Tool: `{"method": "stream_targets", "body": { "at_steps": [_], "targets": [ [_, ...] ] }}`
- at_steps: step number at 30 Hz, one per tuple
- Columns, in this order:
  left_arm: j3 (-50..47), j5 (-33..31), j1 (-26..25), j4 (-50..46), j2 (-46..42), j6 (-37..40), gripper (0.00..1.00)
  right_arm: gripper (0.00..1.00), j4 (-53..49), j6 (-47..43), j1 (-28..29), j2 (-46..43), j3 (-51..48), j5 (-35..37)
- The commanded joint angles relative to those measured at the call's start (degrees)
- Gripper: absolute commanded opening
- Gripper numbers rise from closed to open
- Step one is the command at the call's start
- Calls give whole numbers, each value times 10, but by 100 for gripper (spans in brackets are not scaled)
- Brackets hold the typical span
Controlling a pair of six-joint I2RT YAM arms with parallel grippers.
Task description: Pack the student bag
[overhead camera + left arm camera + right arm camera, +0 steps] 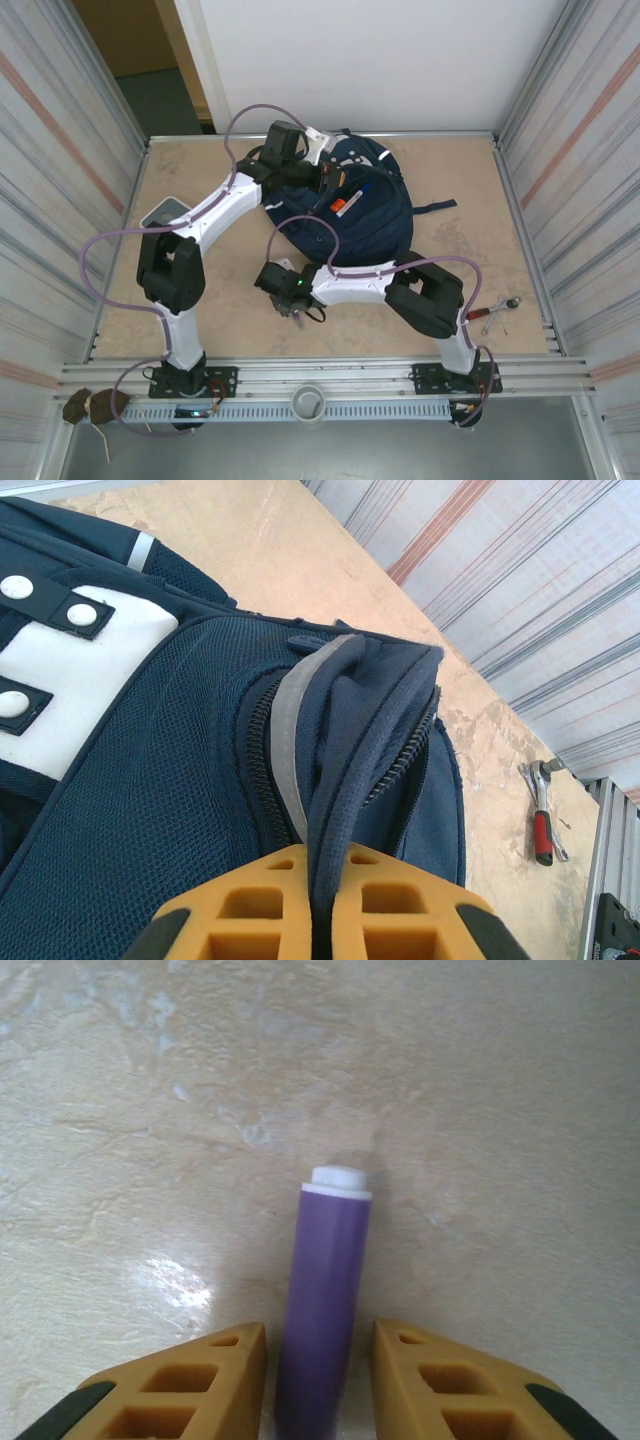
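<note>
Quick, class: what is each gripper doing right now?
Left gripper: closed on the bag flap.
Right gripper: astride the purple marker; grip cannot be told.

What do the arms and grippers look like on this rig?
Both the left arm and right arm have white links, black joint housings and looping lilac cables. The left gripper and right gripper carry orange-yellow fingers with square lattice cut-outs and black outer edges. A green light glows on the right wrist.
</note>
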Motion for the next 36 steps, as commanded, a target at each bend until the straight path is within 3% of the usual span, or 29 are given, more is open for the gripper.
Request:
{"method": "stream_targets", "body": {
  "at_steps": [1,9,13,18,22,28,34,36],
  "targets": [
    [12,18,3,35,-19,6,0,27,-45,30,-10,-27,-35,-18],
    [11,15,4,33,-22,7,0,7,-15,-5,-41,-128,-81,-52],
    [11,17,4,33,-24,5,0,6,10,0,-82,-228,-123,-90],
    [10,23,3,42,-28,-3,0,7,81,58,-198,-369,-190,-169],
    [10,23,2,47,-28,-9,0,7,150,147,-318,-427,-234,-206],
    [13,25,-6,48,-27,-11,0,9,249,247,-424,-395,-220,-210],
    [10,25,-10,50,-27,-15,0,17,312,348,-446,-270,-162,-178],
    [9,26,-11,51,-28,-17,0,26,314,352,-446,-238,-134,-179]
  ]
}}
